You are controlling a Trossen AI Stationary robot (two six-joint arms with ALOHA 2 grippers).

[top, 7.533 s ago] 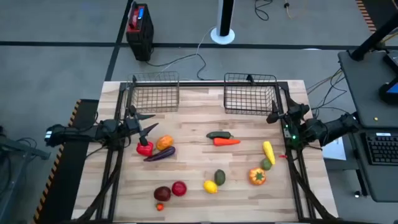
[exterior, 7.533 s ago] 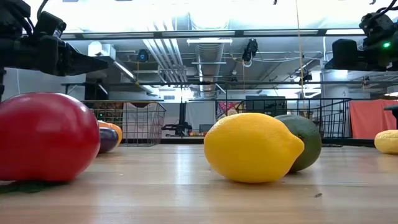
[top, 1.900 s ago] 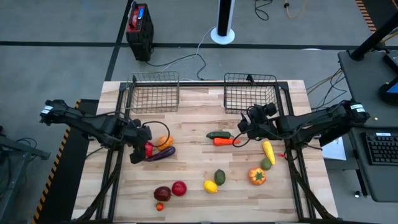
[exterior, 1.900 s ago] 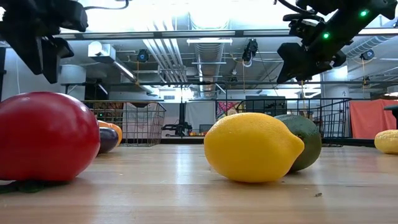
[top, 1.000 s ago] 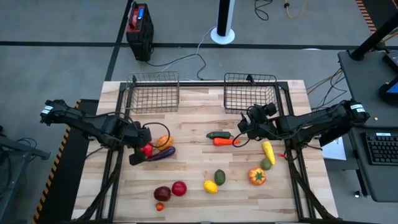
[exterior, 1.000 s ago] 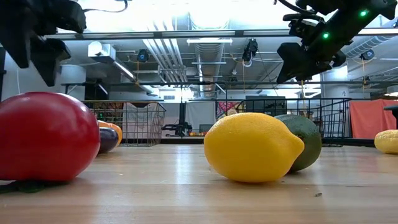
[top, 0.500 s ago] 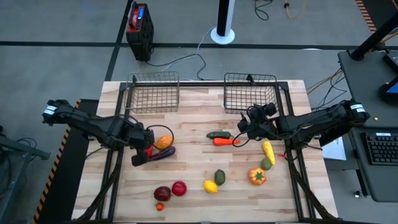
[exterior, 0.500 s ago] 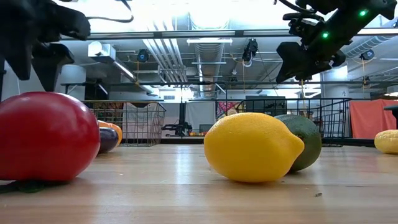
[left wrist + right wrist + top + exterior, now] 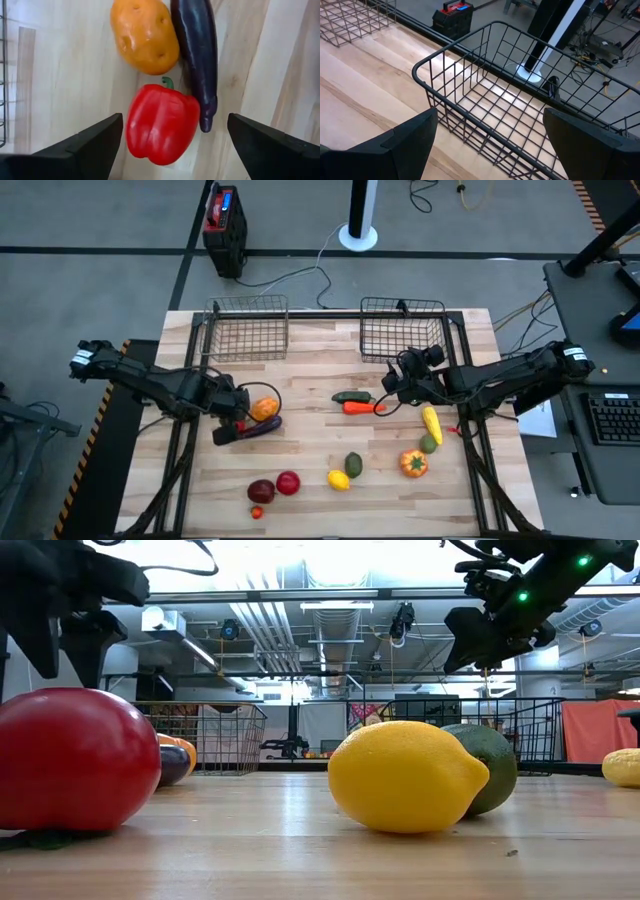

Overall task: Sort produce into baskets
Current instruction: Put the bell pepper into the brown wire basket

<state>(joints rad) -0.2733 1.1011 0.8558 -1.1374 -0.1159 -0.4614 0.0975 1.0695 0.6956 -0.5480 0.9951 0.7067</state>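
My left jaws (image 9: 170, 137) hang wide open over the red pepper (image 9: 161, 123), gripping nothing.

From above, my left arm hides most of that pepper; the wrist view shows it between my fingers, touching the eggplant (image 9: 196, 55) with the orange potato-like piece (image 9: 145, 34) just beyond, near the table's (image 9: 310, 370) left edge. My right jaws (image 9: 392, 388), open and empty, hover above the carrot (image 9: 362, 408) and green pepper (image 9: 351, 396) before the right basket (image 9: 402, 330); the left basket (image 9: 248, 327) stands at the far edge too. Bare wood lies between those groups and the near-edge produce. Since half a second ago my left jaws have crept slightly toward the centre; the right has stayed put.
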